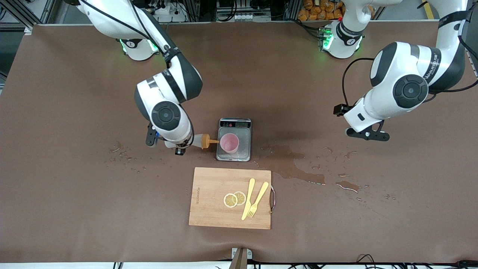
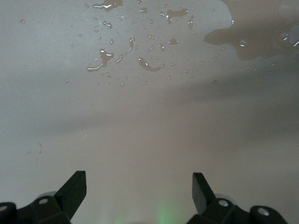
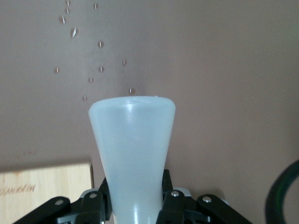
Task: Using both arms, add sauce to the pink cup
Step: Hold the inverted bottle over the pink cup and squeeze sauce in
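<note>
Centrally on the brown table (image 1: 74,93), toward the edge by the front camera, lies a wooden cutting board (image 1: 213,203) with two lemon slices (image 1: 234,199), a yellow knife (image 1: 248,199) and fork (image 1: 258,199). Just farther from the camera sits the scale (image 1: 234,139), the pink cup (image 1: 229,143) upright on its steel plate. Wet spills (image 1: 295,166) spread toward the left arm's end. The right gripper (image 3: 133,205) hangs just beside the scale, fingers clamped on the sauce (image 1: 203,141), which lies level, its nozzle tip reaching the cup's rim. The left gripper (image 2: 139,186) waits, fingers spread wide and empty, over dry table just beyond the wet patch.
</note>
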